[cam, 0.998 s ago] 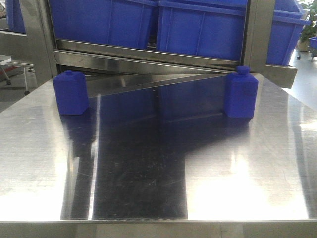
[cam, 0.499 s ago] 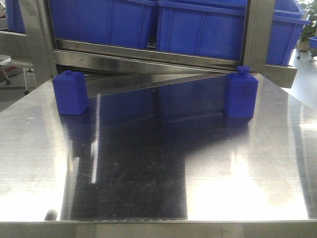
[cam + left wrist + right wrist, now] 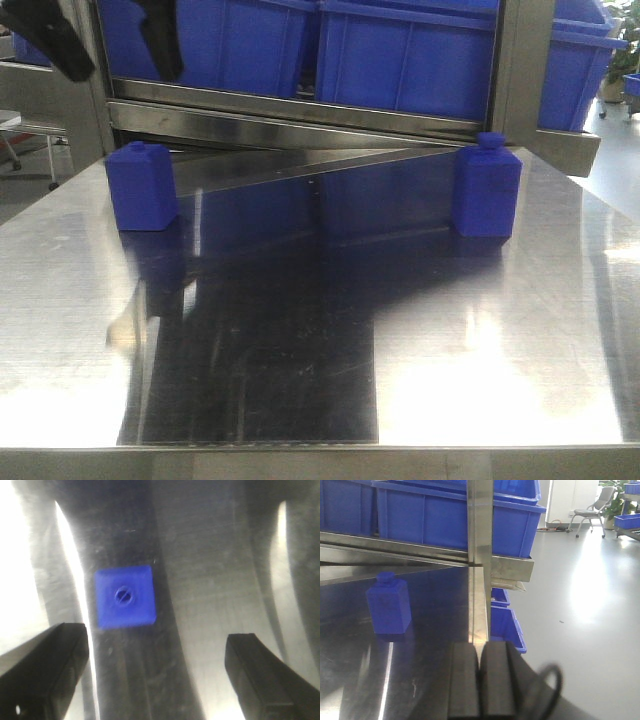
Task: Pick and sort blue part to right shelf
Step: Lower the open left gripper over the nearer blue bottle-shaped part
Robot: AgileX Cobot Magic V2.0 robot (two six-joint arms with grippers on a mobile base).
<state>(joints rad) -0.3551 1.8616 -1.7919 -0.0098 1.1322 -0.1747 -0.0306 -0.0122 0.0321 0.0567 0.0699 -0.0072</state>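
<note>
Two blue parts stand upright on the polished steel desk (image 3: 500, 350), both near its far edge and well apart from each other. The left blue part (image 3: 142, 187) is a squarish block with a small cap on top, and the right blue part (image 3: 487, 187) has the same shape.

Behind them, a steel shelf (image 3: 300, 115) carries large blue bins (image 3: 400, 60) side by side.

The left claw (image 3: 125, 72) hangs above the left blue part without touching it. In the front view only its two dark fingers (image 3: 160, 35) show, at the top-left corner. In its own wrist view the left claw (image 3: 155, 675) is spread wide and holds nothing. The left blue part (image 3: 125, 603) shows from above as a blue square with a round cap at its centre, nearer the finger on the left of the frame.

The right claw (image 3: 480, 680) has its two black fingers pressed together with nothing between them. It sits low over the desk, facing a steel post (image 3: 480, 555) of the shelf. The right blue part (image 3: 390, 605) stands on the desk to the left of that post, clear of the claw. Further blue bins (image 3: 505, 625) sit below the shelf, and a chair (image 3: 590, 507) is on the floor far behind.
</note>
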